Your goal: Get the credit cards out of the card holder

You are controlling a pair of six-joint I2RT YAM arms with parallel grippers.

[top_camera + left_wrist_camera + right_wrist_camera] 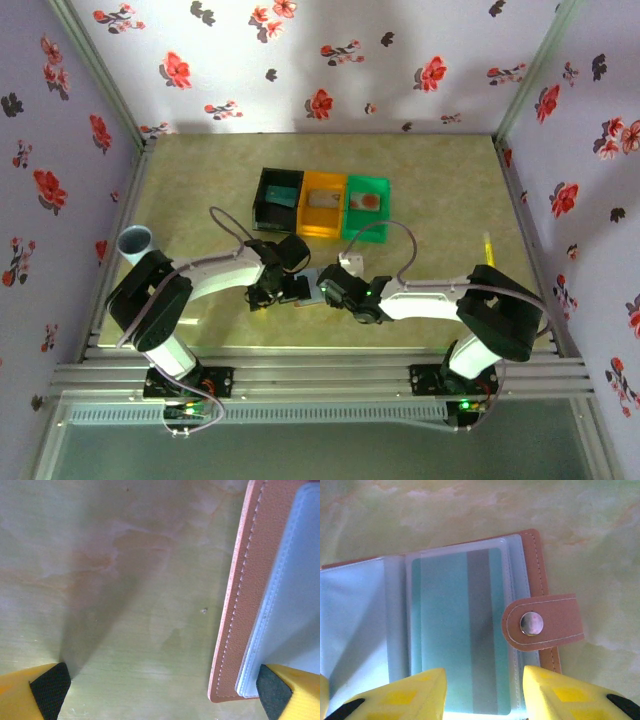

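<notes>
Brownish-pink leather-like folding card holder (306,297) lies open at the near middle of the pale green marbled table (440,200) in the top view. The left gripper (285,290) and the right gripper (328,288) meet over it. Just beyond it stand a black bin (277,199), an orange bin (322,203) and a green bin (365,205) in a row. Each has a flat piece inside, too small to read. Bare table spreads wide on both sides.

From the left wrist, the left gripper (160,695) is spread to its widest and grips nothing. One black pad (272,692) sits at the card holder's stitched corner, with bare table between the fingers.

From the right wrist, the right gripper (485,680) is about half spread. Its yellow fingers (405,697) hang over the right-hand page with nothing clamped between them. A teal-green card (445,630) with a grey stripe lies in the clear sleeve there. The clasp tab (555,622), with a round metal snap, folds over the right edge, and open table lies beyond it.
</notes>
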